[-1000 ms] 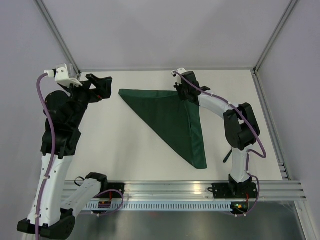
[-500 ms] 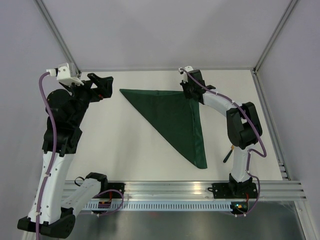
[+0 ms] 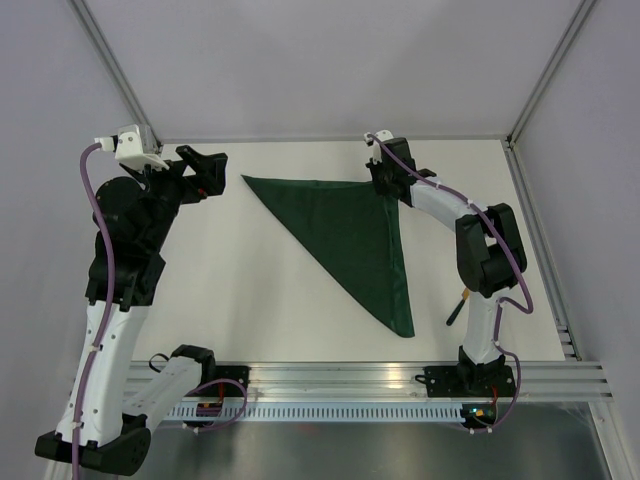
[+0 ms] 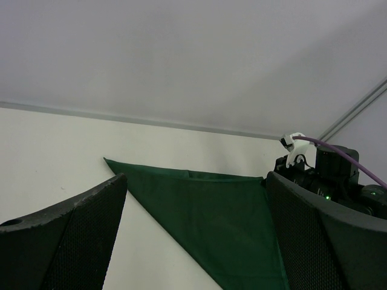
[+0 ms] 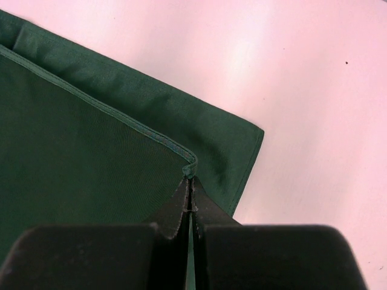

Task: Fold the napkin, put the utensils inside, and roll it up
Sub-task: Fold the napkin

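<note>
Tightly within right gripper (image 5: 191,188), napkin (image 3: 355,235) corner

Robot lab test cell: plain white worktop (image 3: 260,290) boxed in by blank panels (image 3: 330,60) w/ alu frame posts (image 3: 112,65), slotted mounting rail (image 3: 340,375) at near edge.

The napkin (image 3: 350,235) was plain dark green, its hem stitched in the same green. The table (image 3: 250,290) was white, tinted pink in the right wrist view. The knife (image 3: 455,312) was black with an orange end. The arms (image 3: 100,340) were white and black, the cables (image 3: 84,185) purple. The left gripper (image 3: 212,172) had black, mesh-textured pads (image 4: 72,241); the right gripper (image 5: 191,196) was black. The walls (image 3: 330,60) were pale grey, the rail (image 3: 400,375) silver.
</note>
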Available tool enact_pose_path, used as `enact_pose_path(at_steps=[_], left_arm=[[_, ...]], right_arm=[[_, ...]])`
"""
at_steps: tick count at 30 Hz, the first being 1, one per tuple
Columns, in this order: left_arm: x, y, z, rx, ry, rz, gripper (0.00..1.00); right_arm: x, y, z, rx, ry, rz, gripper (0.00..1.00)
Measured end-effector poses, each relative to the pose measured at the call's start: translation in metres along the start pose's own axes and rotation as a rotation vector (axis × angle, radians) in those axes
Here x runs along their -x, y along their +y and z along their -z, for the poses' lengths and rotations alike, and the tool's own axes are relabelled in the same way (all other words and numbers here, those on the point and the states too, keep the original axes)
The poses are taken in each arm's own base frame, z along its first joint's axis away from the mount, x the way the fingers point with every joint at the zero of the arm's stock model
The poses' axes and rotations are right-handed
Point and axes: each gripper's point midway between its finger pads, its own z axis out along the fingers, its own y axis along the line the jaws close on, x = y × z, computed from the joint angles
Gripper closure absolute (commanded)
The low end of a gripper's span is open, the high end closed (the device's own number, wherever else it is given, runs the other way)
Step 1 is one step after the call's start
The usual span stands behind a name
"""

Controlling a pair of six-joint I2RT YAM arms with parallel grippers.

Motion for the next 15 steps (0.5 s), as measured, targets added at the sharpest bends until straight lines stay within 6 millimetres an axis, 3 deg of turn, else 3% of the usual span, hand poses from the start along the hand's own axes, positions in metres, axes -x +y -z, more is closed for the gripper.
enact_pose_path(at_steps=[15], left_arm=[[0.0003,-0.0002,-0.0035,-0.002,-0.003,0.0,0.0]], right_arm=[[0.0081,-0.0064,-0.0058,-0.011,-0.012,-0.008,1.0]])
